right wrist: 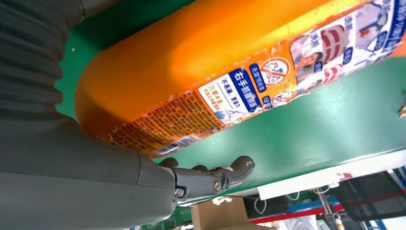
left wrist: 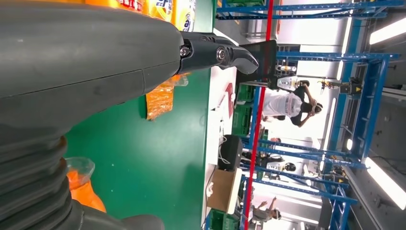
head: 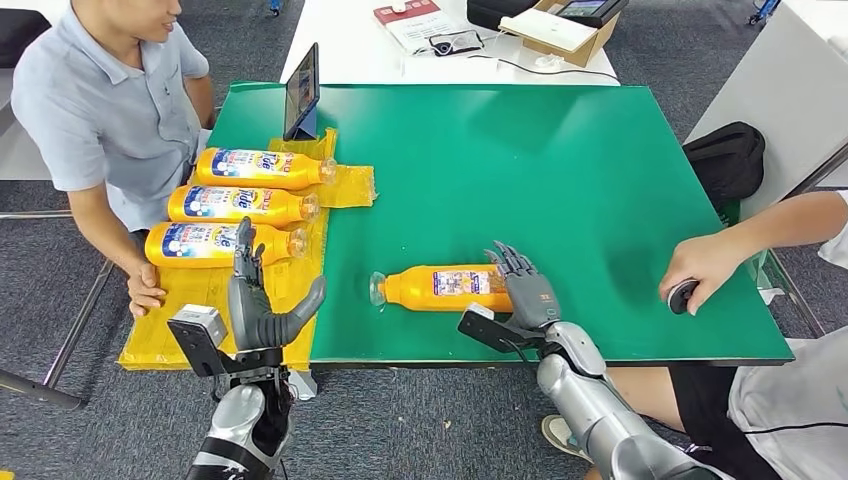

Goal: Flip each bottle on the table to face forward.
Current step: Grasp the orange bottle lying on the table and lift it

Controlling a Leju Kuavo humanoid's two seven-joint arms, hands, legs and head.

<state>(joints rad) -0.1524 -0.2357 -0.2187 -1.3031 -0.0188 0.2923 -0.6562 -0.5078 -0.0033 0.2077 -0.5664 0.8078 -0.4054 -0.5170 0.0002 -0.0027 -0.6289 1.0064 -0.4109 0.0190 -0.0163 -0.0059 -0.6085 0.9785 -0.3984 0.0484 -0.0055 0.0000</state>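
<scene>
Bottle at hand: orange detergent bottle (head: pixel 445 288) lying on its side on the green bench (head: pixel 560 180), well apart from the yellow mat (head: pixel 225 300), neck toward the mat, base under the right hand (head: pixel 525 290).
Look: opaque orange plastic, clear cap end, a small-print label with a barcode and pictograms turned up; this reads as the back face, so it likely wants rolling over.
Sorted bottles: three Tide bottles (head: pixel 240 205) lie side by side on the mat, brand labels up, caps pointing toward the lone bottle.
Handling: smooth, rounded, glossy plastic, probably slippery and inclined to roll; seems a stiff shell that may give under a hard squeeze; weight cannot be judged, contents not visible.
Where to hold: across the wide body near the base, fingers over the label and thumb beneath, rather than at the narrow neck.
Right hand: fingers draped over the bottle's base end, thumb (right wrist: pixel 215 178) low beside the bench; the grip has not closed.
Left hand: left hand (head: pixel 258 305) raised over the mat's near edge, fingers upright and spread, thumb out, holding nothing.
People: one person sits beside the mat; another's hand (head: pixel 700 268) rests on the bench's right side.
</scene>
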